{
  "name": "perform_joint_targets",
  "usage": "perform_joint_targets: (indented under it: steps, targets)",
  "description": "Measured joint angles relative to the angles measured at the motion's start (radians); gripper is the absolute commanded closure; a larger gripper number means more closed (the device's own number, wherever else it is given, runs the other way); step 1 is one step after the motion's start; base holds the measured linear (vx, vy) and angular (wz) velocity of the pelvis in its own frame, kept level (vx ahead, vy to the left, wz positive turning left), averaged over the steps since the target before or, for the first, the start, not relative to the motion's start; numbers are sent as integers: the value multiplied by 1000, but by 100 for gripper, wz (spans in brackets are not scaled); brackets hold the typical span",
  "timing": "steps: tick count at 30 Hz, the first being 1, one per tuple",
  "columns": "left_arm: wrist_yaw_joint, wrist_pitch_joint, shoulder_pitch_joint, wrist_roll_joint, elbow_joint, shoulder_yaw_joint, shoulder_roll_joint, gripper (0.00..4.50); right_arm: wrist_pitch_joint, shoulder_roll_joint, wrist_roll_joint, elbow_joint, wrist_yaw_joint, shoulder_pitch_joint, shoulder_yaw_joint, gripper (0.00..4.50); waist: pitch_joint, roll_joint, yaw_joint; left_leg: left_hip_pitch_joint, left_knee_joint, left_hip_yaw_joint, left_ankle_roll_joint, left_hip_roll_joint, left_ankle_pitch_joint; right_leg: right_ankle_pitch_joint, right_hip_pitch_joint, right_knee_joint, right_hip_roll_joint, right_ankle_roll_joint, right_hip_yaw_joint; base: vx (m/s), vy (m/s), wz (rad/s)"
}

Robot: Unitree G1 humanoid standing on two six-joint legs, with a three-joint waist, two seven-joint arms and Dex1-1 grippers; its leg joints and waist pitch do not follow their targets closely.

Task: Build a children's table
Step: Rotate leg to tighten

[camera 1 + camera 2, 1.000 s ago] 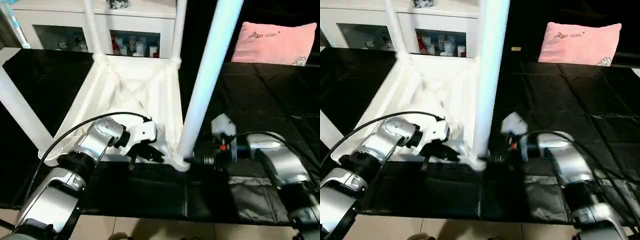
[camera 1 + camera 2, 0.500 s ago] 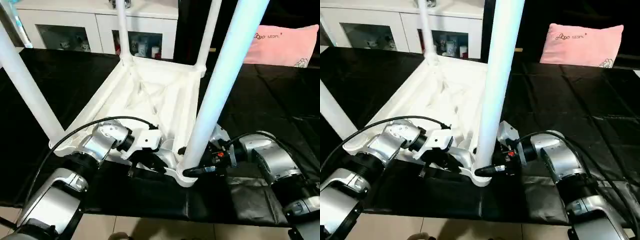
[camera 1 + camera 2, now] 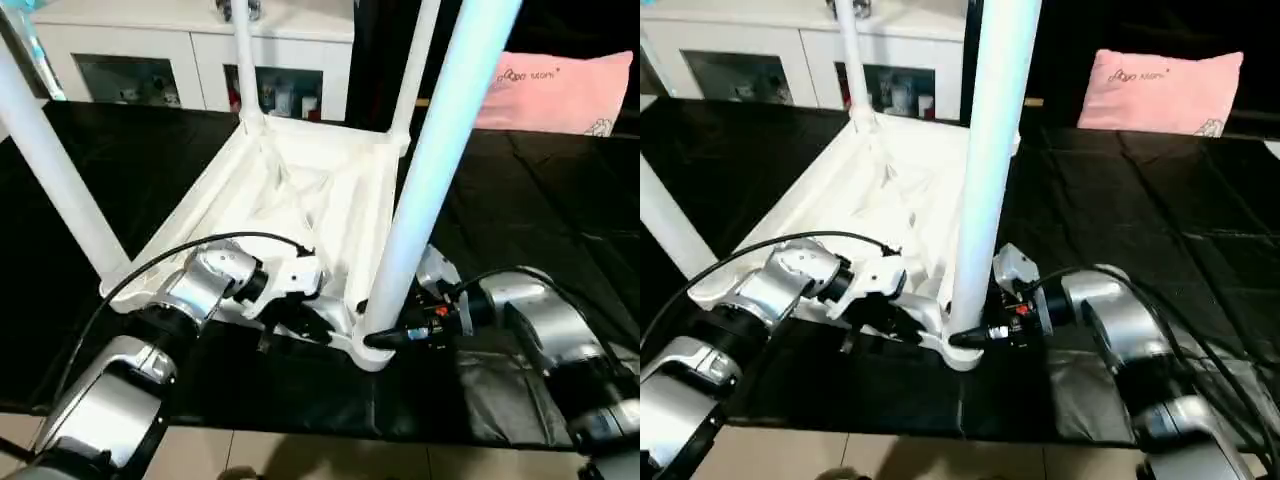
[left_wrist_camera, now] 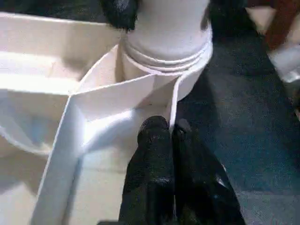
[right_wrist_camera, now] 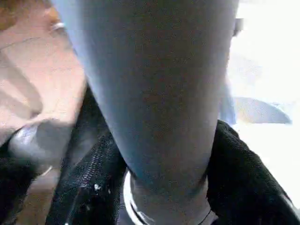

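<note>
White plastic dominates the black-covered work surface [image 3: 530, 200]: the children's tabletop [image 3: 300, 200] lies upside down, ribbed underside up, with four tapered legs standing in its corner sockets. The nearest leg [image 3: 440, 150] rises almost straight up from the near corner socket [image 3: 372, 350], its long axis vertical, leaning only slightly.

The right gripper [image 3: 385, 338] sits at the foot of that leg, and in its wrist view a black finger [image 5: 89, 183] shows on each side of the tube just above the socket collar. I read that as a clasp around the leg's base, though how firmly it bites I cannot say. The left gripper [image 4: 171, 136] is clenched tight, its tips closed on a thin rib of the tabletop just beside the same socket, with the rib between them.

So the leg lies directly within the right claw, the nearer arm for any seating or twisting, while the left seems to steady the tabletop. A pink pillow [image 3: 555, 90] and a white cabinet [image 3: 190, 60] sit behind.
</note>
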Motion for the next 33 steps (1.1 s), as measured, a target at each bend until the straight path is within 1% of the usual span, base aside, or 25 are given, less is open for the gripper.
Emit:
perform_joint_targets:
  steps: [3,4,6,9,11,13,16,17,18,19,21,22,26,27,28,30,32,33]
  targets:
    - [100,110,13,1,-34,37,-17,450,46,50,-7,-31,-169,25,-53,241,0,0,-21,0,1,0,-1,0,1,0,-2,0,0,0,0,0,0,0]
    - [170,175,25,0,-59,62,-40,450,80,87,-25,-56,-276,40,-82,243,0,0,-38,-1,1,0,-2,0,1,0,-1,-1,0,0,0,0,0,0]
    - [271,260,41,-1,-96,95,-89,450,130,136,-49,-94,-429,53,-125,245,0,-1,-64,-1,0,0,-2,0,1,0,-2,-3,0,0,-1,0,0,0]
    - [412,348,49,-1,-123,130,-158,450,188,212,-97,-130,-627,50,-167,246,0,0,-80,-1,-3,0,-2,0,1,0,-4,-2,1,0,-1,0,0,0]
    - [494,377,43,2,-120,146,-195,450,204,259,-127,-126,-740,32,-182,248,0,0,-82,-1,-5,-1,-2,0,1,0,-4,-2,1,0,-2,0,0,0]
    - [579,391,32,5,-105,161,-230,450,206,303,-161,-104,-857,3,-185,248,-1,1,-84,-2,-7,-1,-3,0,1,0,-5,-2,1,0,-2,0,0,0]
    - [646,395,8,13,-77,168,-259,450,209,343,-181,-80,-965,-27,-195,248,-1,1,-85,-3,-9,-1,-2,-1,1,0,-6,-5,1,0,-2,0,0,0]
    - [652,395,8,15,-78,167,-262,450,209,349,-182,-80,-980,-28,-197,196,-1,1,-85,-4,-10,-1,-2,-1,0,0,-6,-6,1,0,-2,0,0,0]
    - [654,397,6,19,-80,167,-264,450,212,361,-181,-84,-992,-28,-206,183,-1,1,-85,-4,-12,0,-2,-1,0,1,-6,-8,1,0,-2,0,0,0]
    - [654,401,6,20,-83,167,-264,450,222,369,-181,-86,-995,-26,-211,183,-1,1,-86,-4,-13,0,-2,-1,0,1,-6,-8,1,-1,-2,0,0,0]
    - [653,408,6,20,-88,167,-262,450,232,374,-180,-92,-996,-18,-214,156,-1,1,-86,-4,-14,0,-2,-1,0,4,-6,-8,1,-6,-2,0,0,0]
    - [652,408,6,20,-90,165,-258,450,233,374,-180,-98,-996,-13,-214,156,-1,1,-87,-4,-14,0,-2,-1,0,4,-6,-9,2,-6,-2,0,0,0]
    - [630,388,6,20,-90,146,-228,450,222,364,-170,-130,-967,21,-204,126,-1,1,-88,-3,-14,0,-2,-1,0,3,-6,-9,2,-4,-2,0,0,0]
    - [607,377,7,19,-91,139,-216,450,216,342,-157,-141,-936,36,-193,111,-1,1,-87,-4,-14,0,-2,-1,0,1,-6,-9,2,-1,-2,0,0,0]
    - [592,370,8,18,-90,137,-209,450,209,332,-152,-146,-914,44,-188,111,-1,1,-87,-4,-14,0,-2,-1,0,1,-6,-9,2,-1,-2,0,0,0]
    - [552,350,11,18,-91,129,-189,450,203,302,-138,-159,-859,56,-179,92,-1,1,-86,-4,-14,0,-2,-1,0,1,-6,-9,2,-1,-2,0,0,0]
    - [497,314,21,14,-98,117,-158,450,181,253,-113,-187,-771,79,-169,70,-1,1,-82,-4,-14,0,-2,-1,0,1,-6,-9,2,-1,-2,0,0,0]
    - [457,277,30,9,-102,105,-133,450,162,211,-93,-201,-694,97,-163,64,-1,1,-76,-4,-14,0,-2,-1,0,2,-6,-9,2,-1,-2,0,0,0]
